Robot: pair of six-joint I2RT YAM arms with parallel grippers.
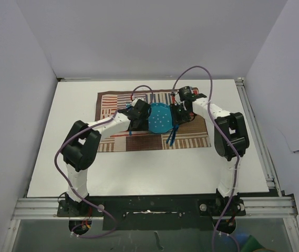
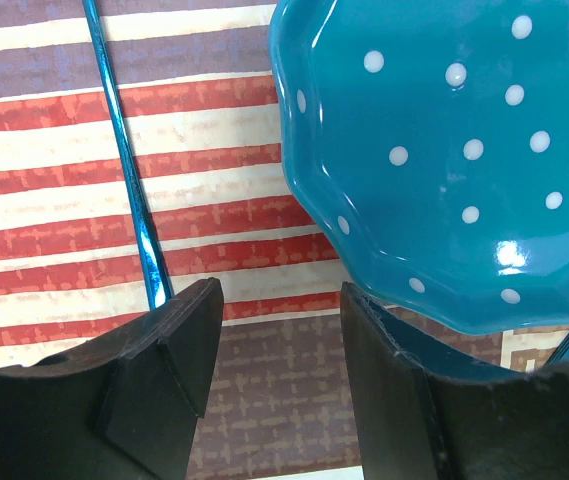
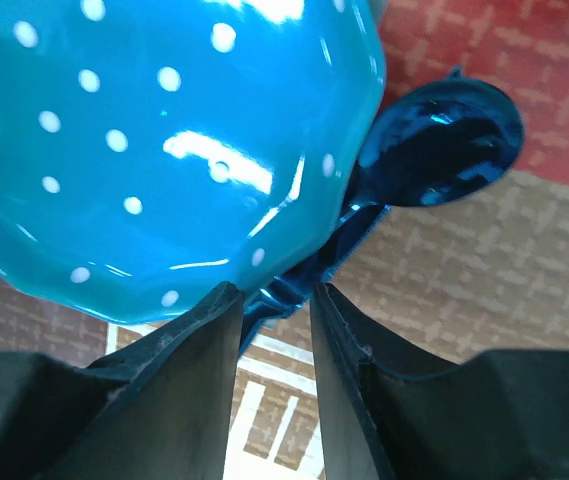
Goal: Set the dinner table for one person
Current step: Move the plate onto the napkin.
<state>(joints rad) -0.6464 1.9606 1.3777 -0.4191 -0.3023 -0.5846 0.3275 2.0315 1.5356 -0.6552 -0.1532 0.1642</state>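
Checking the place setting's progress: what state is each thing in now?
striped patchwork cloth mat: spread flat on the white dinner table.
teal white-dotted plate: upright on the mat.
blue metal spoon: beside the plate, handle inside the right gripper.
blue metal utensil handle: on the mat, left of plate.
left gripper: open, empty.
right gripper: jaws narrow around spoon handle, grip uncertain.
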